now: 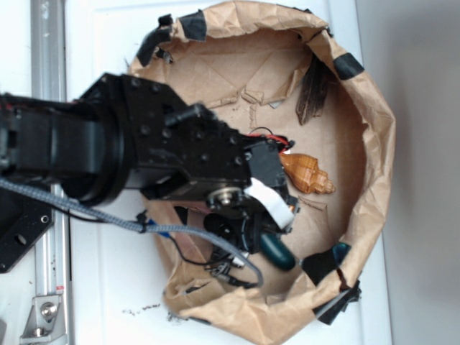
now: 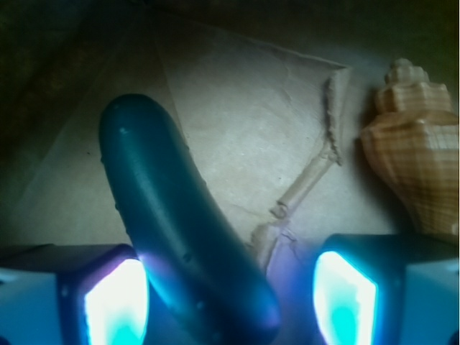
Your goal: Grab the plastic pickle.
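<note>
The plastic pickle (image 2: 180, 230) is a dark teal-green, glossy, gently curved piece with rounded ends and a few small bumps on its skin; in the wrist view it runs from about ten o'clock down to six o'clock, its lower end lying between the two glowing pads (image 2: 115, 305) of the end effector (image 2: 230, 302), close beside the left pad and apart from the right one. The jaws stand spread, released, with nothing pinched between them. The wrist view shows this gap and the creased brown paper floor, which the exterior view hides behind the black arm (image 1: 129, 144); there only one rounded end of the pickle (image 1: 279, 253) peeks out at about five o'clock from the arm's tip. The exterior view alone shows the container: a crumpled brown paper bowl (image 1: 374, 144) patched with black tape, resting on a white table (image 1: 108, 287). Inside it lie the pickle low down, a ridged orange-brown seashell (image 1: 307, 173) toward three o'clock, and a dark feather (image 1: 314, 90) at about one o'clock near the wall. The wrist view catches the seashell (image 2: 417, 158) at its right edge, well apart from the pickle.
</note>
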Robot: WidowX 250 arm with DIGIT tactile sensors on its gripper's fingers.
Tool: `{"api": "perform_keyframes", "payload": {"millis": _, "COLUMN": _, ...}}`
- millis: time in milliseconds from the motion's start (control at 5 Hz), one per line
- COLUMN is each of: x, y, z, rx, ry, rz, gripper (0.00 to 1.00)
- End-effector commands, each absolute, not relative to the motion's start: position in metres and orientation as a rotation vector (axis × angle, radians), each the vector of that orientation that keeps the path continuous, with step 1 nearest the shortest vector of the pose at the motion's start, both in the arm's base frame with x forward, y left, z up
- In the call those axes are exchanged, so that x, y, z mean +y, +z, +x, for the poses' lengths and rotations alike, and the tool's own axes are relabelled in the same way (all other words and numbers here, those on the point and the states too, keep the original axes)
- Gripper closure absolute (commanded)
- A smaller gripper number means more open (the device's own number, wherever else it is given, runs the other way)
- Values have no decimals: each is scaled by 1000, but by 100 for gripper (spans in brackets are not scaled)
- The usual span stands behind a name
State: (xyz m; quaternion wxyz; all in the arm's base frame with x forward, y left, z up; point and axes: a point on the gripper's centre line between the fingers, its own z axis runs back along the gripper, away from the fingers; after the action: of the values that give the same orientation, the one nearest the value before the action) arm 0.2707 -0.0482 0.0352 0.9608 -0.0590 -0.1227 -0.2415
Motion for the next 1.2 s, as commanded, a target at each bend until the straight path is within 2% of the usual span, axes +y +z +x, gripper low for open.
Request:
{"api": "perform_keyframes", "payload": {"millis": 0, "x": -27, "y": 51, "z": 289, "rx": -304, "ry": -407, "rz": -89, "gripper": 100}}
{"api": "perform_keyframes", "payload": {"millis": 200, "x": -13, "y": 66, "z": 291, "rx": -306, "ry": -370, "rz": -69, "gripper": 100}}
{"api": "perform_keyframes", "payload": {"millis": 400, "x": 7, "y": 97, "z": 285, "rx": -321, "ry": -334, "rz": -81, "gripper": 100}}
{"api": "perform_keyframes", "payload": {"millis": 600, "x": 14, "y": 114, "z": 275, "rx": -280, "ry": -304, "rz": -54, "gripper": 100}}
{"api": "perform_keyframes", "payload": {"millis": 800, "x": 7, "y": 123, "z": 255, "rx": -261, "ry": -129, "rz": -91, "gripper": 100}}
{"api": "perform_keyframes", "payload": {"millis": 1000, "x": -6, "y": 131, "z": 242, "rx": -252, "ry": -91, "rz": -136, "gripper": 100}}
